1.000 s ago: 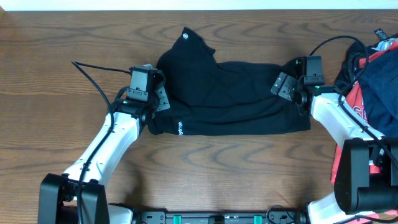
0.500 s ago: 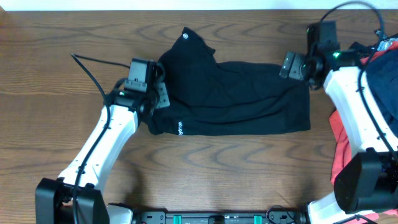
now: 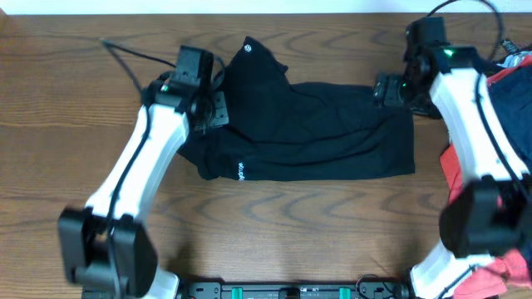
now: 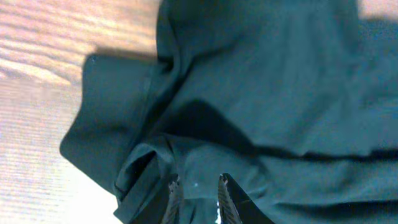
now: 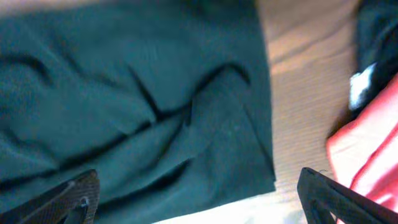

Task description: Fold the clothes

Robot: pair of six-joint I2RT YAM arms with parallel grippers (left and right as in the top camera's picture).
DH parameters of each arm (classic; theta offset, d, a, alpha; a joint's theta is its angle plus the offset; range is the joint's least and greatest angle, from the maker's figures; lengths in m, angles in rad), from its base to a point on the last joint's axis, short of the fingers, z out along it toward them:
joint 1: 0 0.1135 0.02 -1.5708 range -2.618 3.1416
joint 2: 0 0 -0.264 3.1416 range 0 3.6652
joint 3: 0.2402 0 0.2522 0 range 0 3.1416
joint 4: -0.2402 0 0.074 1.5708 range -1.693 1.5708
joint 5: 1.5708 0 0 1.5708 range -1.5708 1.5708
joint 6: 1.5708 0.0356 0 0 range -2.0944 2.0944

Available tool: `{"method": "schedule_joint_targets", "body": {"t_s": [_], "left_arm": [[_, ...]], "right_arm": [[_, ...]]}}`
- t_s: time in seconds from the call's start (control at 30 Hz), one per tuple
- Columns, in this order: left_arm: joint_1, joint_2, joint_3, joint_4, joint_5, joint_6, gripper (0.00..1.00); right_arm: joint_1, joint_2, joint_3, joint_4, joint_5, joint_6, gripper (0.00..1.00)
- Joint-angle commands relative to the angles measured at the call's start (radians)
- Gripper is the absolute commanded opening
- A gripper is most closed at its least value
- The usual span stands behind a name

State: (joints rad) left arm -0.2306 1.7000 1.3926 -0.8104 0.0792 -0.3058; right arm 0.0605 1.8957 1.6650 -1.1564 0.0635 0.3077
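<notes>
1. Overhead view: one black short-sleeved fabric shirt (image 3: 307, 133) lies creased and partly doubled over at the middle of the brown wood-grain counter (image 3: 316, 232). Small white logo marks show near its top and its lower left edge.
2. A coral-red garment (image 3: 453, 162) and a dark navy garment (image 3: 511, 108) sit heaped at the counter's right edge. The right wrist view shows a strip of bare wood between them and the shirt.
3. Left claw (image 4: 197, 198): jaws nearly together, holding nothing, poised over the shirt's left end.
4. Right claw (image 5: 199, 202): jaws spread wide and holding nothing, poised over the shirt's right end near the hem.
5. Handling, as judged: the shirt looks light, limp and without stiffness. It should sag from any held point, and its layers may slide over each other. It is not fragile, but thin cloth may slip from a shallow pinch.
6. Where to hold, as judged: the hemmed edges and corners, where the cloth is doubled and gives firmer purchase. The right claw would do best on a right-hand hem corner, taking all layers, so both ends lift evenly.
</notes>
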Motion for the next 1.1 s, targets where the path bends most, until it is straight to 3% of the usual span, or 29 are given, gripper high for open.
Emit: {"method": "schedule_joint_targets", "body": {"t_s": [0.0,0.23,0.53,0.97,1.07], "left_arm": [[0.003,0.092,0.135,-0.058,0.018,0.048,0.22],[0.003,0.274,0.423,-0.163,0.018,0.077,0.24],[0.003,0.507,0.711,-0.288,0.045,0.096,0.26],[0.024,0.584,0.756,-0.303,0.044,0.134,0.29],[0.04,0.597,0.756,-0.296,0.045,0.134,0.36]], "right_arm": [[0.002,0.1,0.109,-0.056,-0.023,-0.037,0.99],[0.005,0.195,0.325,-0.166,-0.031,-0.082,0.99],[-0.002,0.207,0.35,-0.206,-0.027,-0.103,0.99],[-0.031,0.36,0.35,-0.219,-0.031,-0.115,0.99],[-0.027,0.37,0.35,-0.222,-0.031,-0.115,0.99]]}}
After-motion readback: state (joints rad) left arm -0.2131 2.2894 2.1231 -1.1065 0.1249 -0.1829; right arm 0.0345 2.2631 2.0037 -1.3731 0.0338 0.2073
